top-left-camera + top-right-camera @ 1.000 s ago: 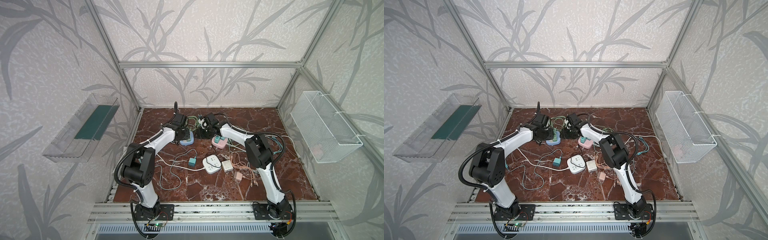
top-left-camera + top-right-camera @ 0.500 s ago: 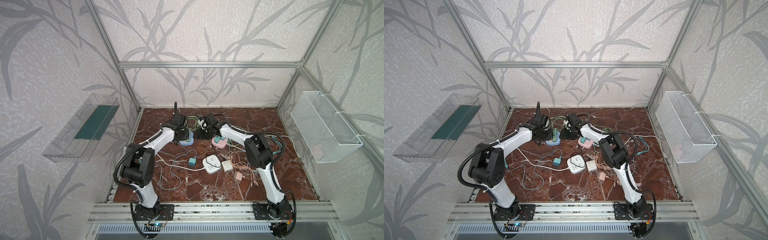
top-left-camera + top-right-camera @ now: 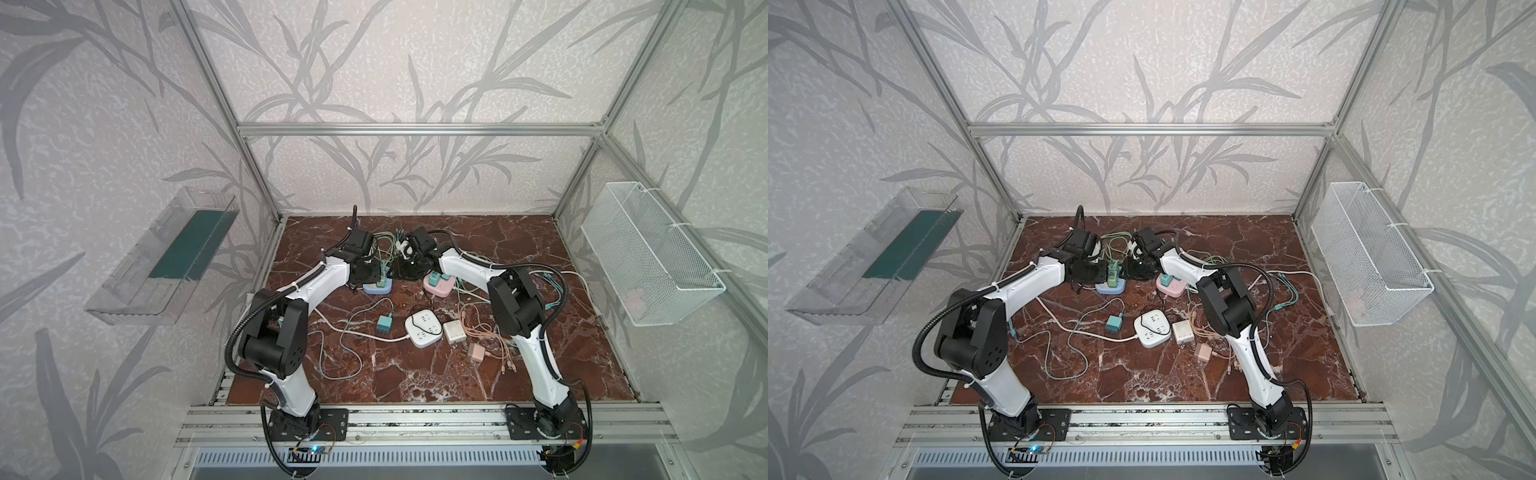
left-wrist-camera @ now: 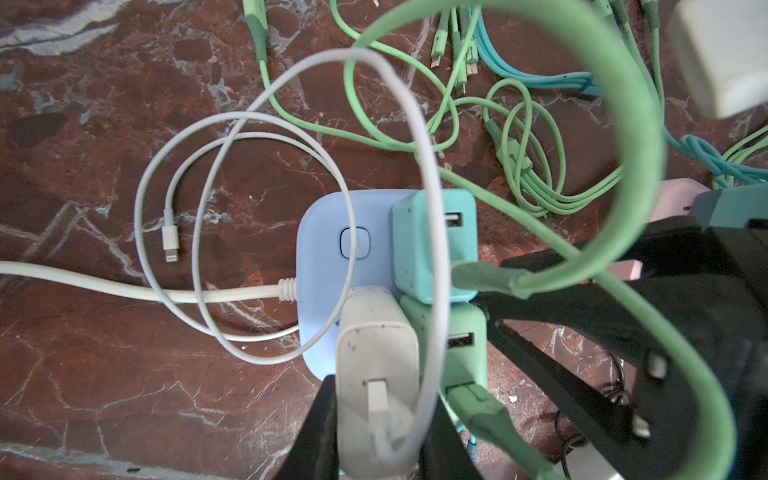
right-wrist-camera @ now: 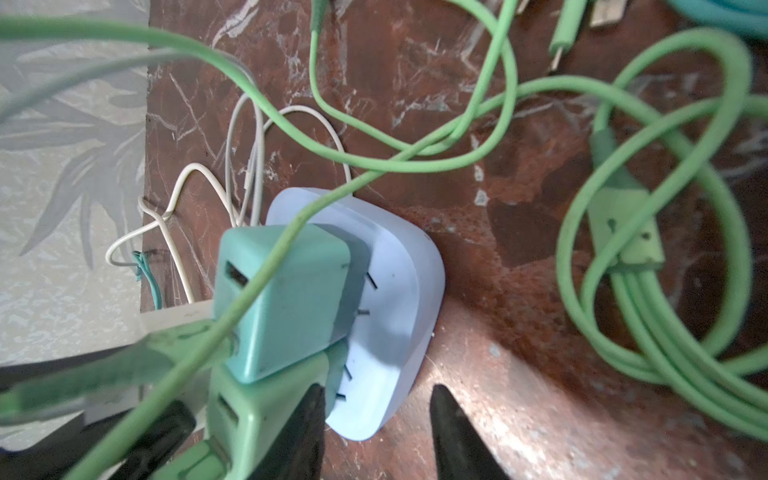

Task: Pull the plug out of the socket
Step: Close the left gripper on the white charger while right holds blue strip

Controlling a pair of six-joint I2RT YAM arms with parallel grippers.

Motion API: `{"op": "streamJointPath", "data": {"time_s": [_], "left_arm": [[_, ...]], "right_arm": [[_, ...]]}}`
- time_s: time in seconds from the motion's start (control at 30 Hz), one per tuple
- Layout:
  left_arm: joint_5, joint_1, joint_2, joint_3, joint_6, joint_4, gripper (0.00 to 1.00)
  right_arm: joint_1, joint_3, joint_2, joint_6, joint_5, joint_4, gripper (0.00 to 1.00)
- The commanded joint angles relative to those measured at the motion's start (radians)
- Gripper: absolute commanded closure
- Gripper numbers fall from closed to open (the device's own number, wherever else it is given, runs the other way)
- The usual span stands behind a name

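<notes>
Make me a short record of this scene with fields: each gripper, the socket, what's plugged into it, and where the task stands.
left gripper: shut on white plug
right gripper: open, jaws either side of the socket's edge
blue socket: lying flat on marble table
also plugged in: teal charger, green charger
task status: white plug looks seated in the socket, not yet pulled out

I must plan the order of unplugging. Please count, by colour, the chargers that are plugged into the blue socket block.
white charger: 1
teal charger: 1
green charger: 1
Total on the blue socket block: 3
</notes>
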Motion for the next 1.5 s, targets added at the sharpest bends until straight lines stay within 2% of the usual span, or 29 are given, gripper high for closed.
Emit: {"op": "streamJointPath", "data": {"time_s": [0.0,0.37,0.83,1.47], "left_arm": [[0.030,-0.019,-0.037,-0.018,-0.004,-0.016,0.76],[0.042,-0.038,-0.041,-0.019,-0.004,-0.004,0.77],[0.065,-0.040,-0.064,-0.010,-0.034,0.039,0.79],[0.004,-0.041,-0.102,0.019,-0.070,0.013,0.81]], "right_arm": [[0.004,0.011,0.027,0.006,-0.014,-0.026,0.59],[0.015,0.027,0.062,0.009,-0.010,-0.045,0.60],[0.024,0.007,0.073,-0.022,0.067,-0.146,0.64],[0.031,-0.059,0.026,-0.026,0.172,-0.151,0.65]]}}
